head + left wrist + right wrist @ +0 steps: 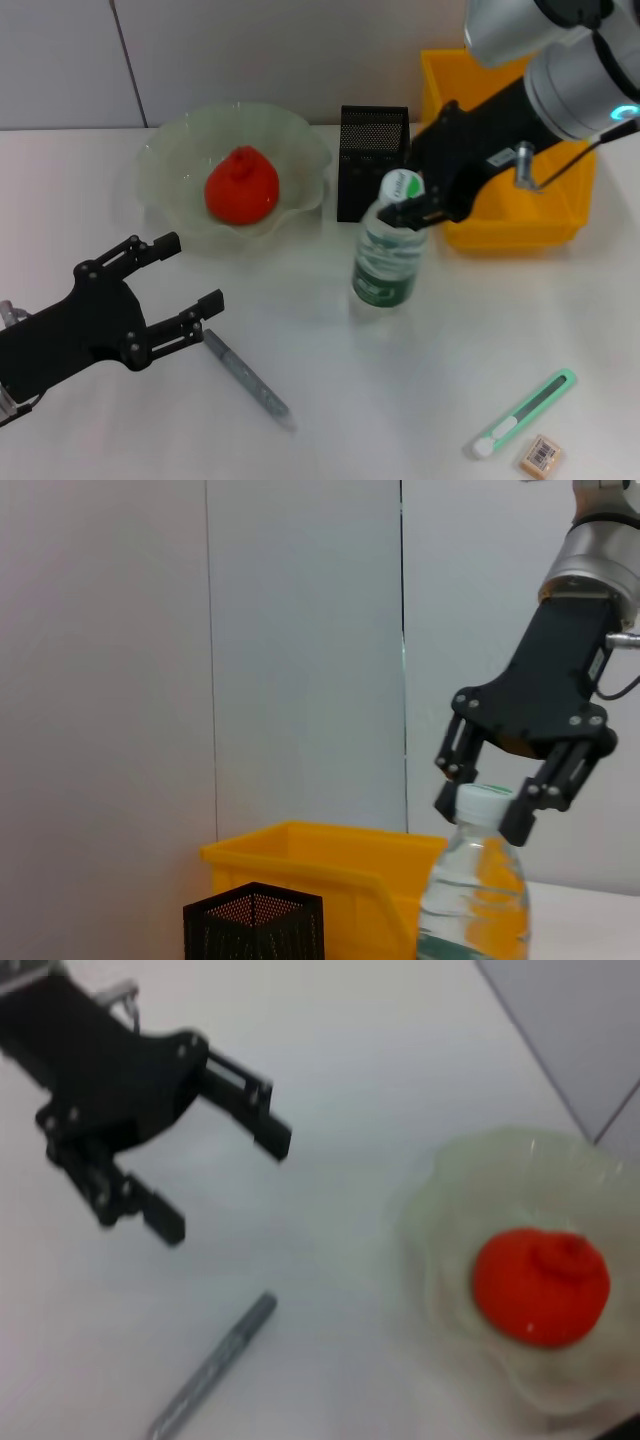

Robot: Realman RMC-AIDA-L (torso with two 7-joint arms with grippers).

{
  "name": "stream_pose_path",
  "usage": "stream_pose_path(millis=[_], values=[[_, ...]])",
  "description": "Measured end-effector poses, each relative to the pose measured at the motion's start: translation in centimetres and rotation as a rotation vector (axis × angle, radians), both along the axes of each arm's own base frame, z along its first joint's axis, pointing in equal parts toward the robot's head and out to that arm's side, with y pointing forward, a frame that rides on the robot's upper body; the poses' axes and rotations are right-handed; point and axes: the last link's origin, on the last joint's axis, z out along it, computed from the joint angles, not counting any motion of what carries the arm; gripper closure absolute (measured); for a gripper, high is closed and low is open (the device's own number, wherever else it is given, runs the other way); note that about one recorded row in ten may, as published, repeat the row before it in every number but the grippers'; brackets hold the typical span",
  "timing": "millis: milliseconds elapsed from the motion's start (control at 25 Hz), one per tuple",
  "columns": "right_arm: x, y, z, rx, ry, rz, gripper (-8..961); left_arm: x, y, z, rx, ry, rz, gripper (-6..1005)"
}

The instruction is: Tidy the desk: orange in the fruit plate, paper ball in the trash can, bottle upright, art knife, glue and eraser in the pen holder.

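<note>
Currently the right gripper (412,207) is sitting at the cap of the bottle (388,255), fingers straddling the white-and-green cap; from the left wrist view the fingertips are flanking the cap, so it is appearing clamped, not spread. The bottle is held upright over table centre, just near of the pen holder (372,160), w/ the trash can (500,215) to its right.

Risk (judgement): the bottle is tall, narrow, light, clear plastic, w/ a smooth round cap, so a sideways brush on retreat could be tipping it toward the pen holder or rolling it across the smooth white table (400,400). Cause: fingers dragging the cap rather than lifting straight off.

The left gripper (170,290) is hovering near-left w/ jaws open, holding nothing, just beside a slim grey pen-like stick (248,380), poss. the glue; being thin and round, it is liable to roll away under a pinch.

Other items: the orange (241,185), puckered on top, is resting in the fruit plate (165,160), a translucent wavy-rimmed glass bowl at far left. A pale-green art knife (525,413), flat and long, and the eraser (541,454), a tan block w/ barcode, are lying near-right, close together. No paper ball in view.
</note>
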Motion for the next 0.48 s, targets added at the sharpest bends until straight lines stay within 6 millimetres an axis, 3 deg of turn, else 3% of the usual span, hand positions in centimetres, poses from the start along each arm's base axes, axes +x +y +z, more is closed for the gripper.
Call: stream_pose_path(millis=[480], values=[[-0.2,1.0,-1.5,-0.007,0.110,0.004,517,0.1,0.1,0.0,0.001,0.001,-0.003,172]])
